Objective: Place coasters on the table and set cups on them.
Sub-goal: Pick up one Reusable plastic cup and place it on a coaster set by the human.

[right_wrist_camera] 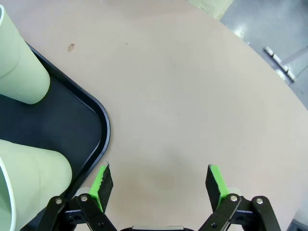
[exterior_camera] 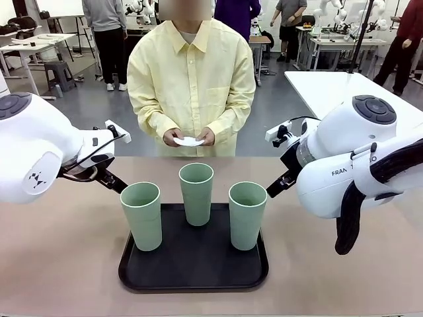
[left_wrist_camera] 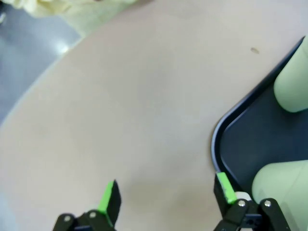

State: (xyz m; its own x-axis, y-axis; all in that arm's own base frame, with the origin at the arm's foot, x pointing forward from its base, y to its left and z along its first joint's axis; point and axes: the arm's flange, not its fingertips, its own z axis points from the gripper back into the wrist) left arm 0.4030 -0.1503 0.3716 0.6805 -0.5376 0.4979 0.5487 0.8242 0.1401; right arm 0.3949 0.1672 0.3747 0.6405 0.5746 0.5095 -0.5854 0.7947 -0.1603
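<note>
Your three cups point(exterior_camera: 196, 193) stand upright on the black tray point(exterior_camera: 192, 274), near middle of the tabletop point(exterior_camera: 59, 264). Your left tool point(left_wrist_camera: 167, 195) hangs with jaws apart at the tray's left edge, and your right tool point(right_wrist_camera: 159, 185) gapes empty just off its right edge. On the far side, the person's hands point(exterior_camera: 173, 137) hold the white coasters point(exterior_camera: 189, 141).

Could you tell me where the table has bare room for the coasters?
The table is bare left and right of the black tray, and in the strip between the tray's far edge and the person. Another strip runs along its near edge. The tray itself is crowded with three cups.
</note>
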